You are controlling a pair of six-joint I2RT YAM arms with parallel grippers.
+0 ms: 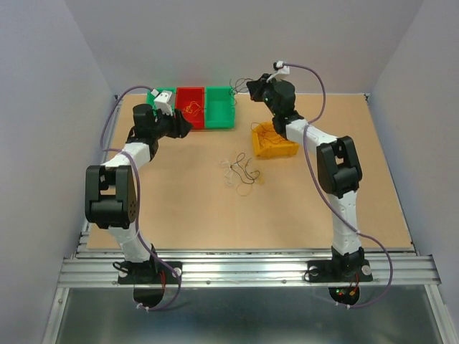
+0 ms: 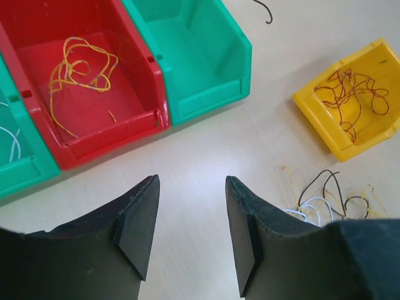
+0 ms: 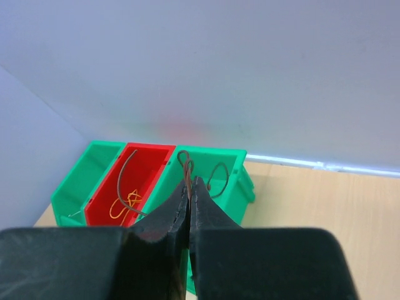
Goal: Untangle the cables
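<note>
A small tangle of thin white, yellow and dark cables [image 1: 240, 174] lies on the table's middle; it also shows in the left wrist view [image 2: 325, 201]. My right gripper [image 1: 251, 86] is raised just to the right of the right green bin [image 1: 219, 106] and is shut on a dark brown cable [image 3: 187, 167], whose ends curl out on both sides. My left gripper [image 2: 190, 225] is open and empty, low over bare table in front of the bins. An orange cable [image 2: 78, 72] lies in the red bin [image 2: 125, 134]. Reddish-brown cables [image 2: 350, 100] lie in the yellow bin [image 2: 315, 122].
A left green bin [image 2: 25, 165] holds a white cable [image 2: 9, 140]. The three joined bins stand at the table's back, near the rear wall. The yellow bin [image 1: 272, 141] sits under my right arm. A dark cable end [image 2: 267, 12] hangs above the table.
</note>
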